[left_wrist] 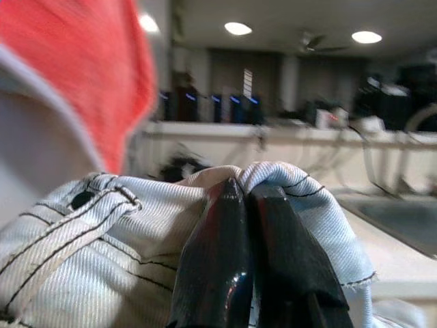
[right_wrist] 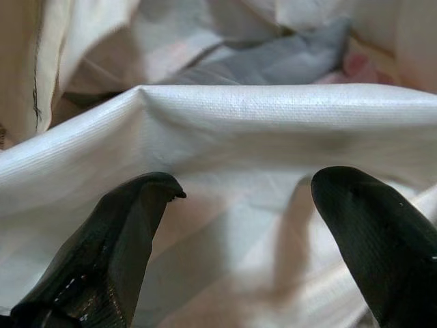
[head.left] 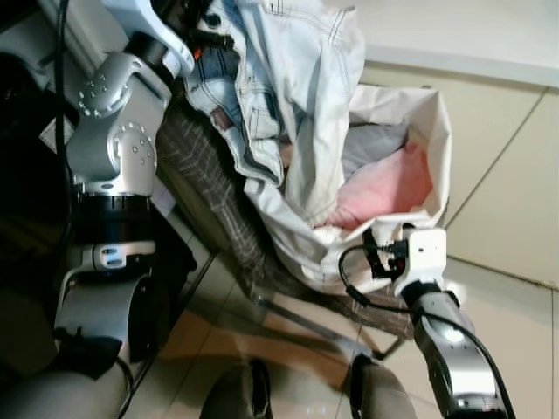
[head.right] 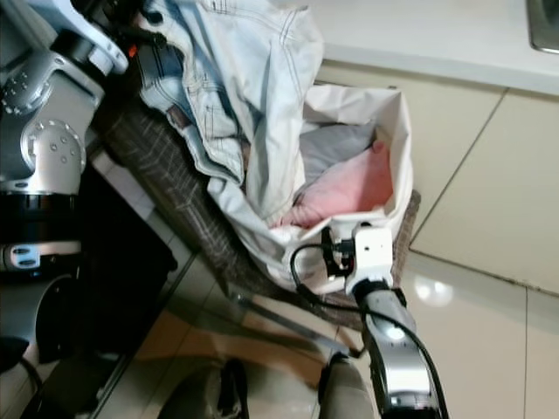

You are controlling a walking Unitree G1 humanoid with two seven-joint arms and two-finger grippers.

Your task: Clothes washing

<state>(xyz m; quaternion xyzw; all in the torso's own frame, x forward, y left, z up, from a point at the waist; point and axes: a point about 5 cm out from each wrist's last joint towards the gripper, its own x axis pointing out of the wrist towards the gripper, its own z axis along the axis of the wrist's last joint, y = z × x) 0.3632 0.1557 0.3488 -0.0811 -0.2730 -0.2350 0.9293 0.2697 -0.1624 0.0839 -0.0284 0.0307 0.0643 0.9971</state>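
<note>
Pinched fingers of the left gripper (left_wrist: 249, 195) holding pale jeans (head.left: 301, 96) above a white laundry bag (head.left: 428, 157), right gripper (right_wrist: 246, 205) spread at its rim, pink cloth (head.left: 389, 188) and grey cloth (head.left: 371, 144) inside, cream tiled floor (head.left: 515, 201).

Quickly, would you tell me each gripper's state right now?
Left gripper: shut on the pale jeans.
Right gripper: open, at the white bag's rim.

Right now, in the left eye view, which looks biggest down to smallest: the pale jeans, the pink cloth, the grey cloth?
1. Pale jeans, held up by the left hand, nearest the camera, so partly flattered.
2. Pink cloth.
3. Grey cloth.
</note>
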